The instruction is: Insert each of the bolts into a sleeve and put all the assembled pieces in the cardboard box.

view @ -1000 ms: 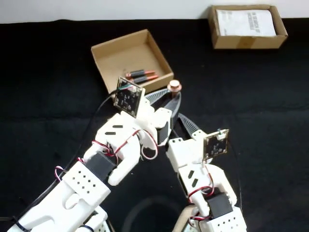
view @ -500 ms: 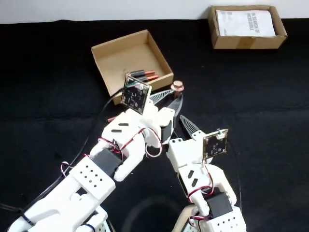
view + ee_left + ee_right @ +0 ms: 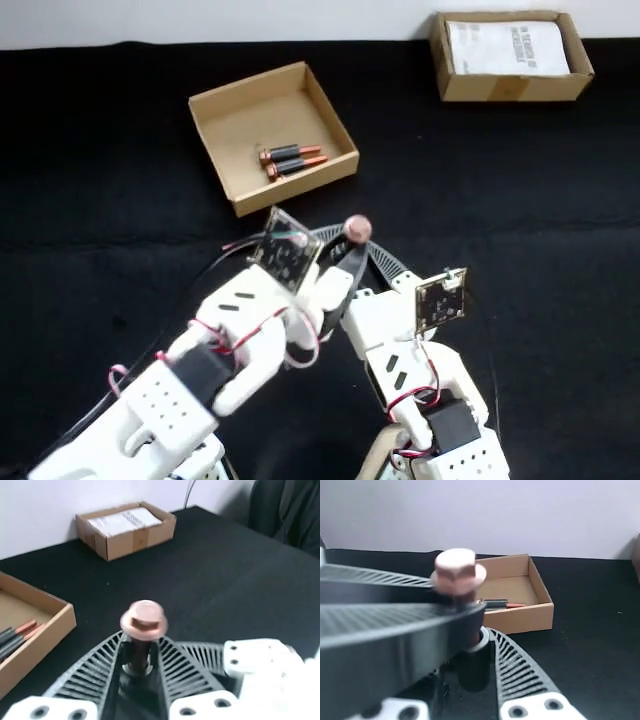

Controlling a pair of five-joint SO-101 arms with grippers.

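Two left fingers (image 3: 97, 667): black, ribbed, closed narrow on the dark shaft of the bolt (image 3: 144, 620) — they belong to the left gripper (image 3: 137, 647).
Bolt: upright between the fingertips, with its copper flanged head just above them.
Right gripper (image 3: 480, 630): close beside the bolt on the other side — closed on the dark sleeve at the bolt's lower end.
Cardboard box (image 3: 250, 120): beyond the fingertips and off to their left, near but apart; open top.
Assembled pieces (image 3: 290, 158): two, side by side on the box floor, toward the wall nearest the fingers; dark sleeves, copper ends.
Second box (image 3: 512, 88): well beyond the fingers, off to the right, at the table's far edge; white paper (image 3: 510, 45) lies in it.
Table (image 3: 520, 200): black, under both arms.
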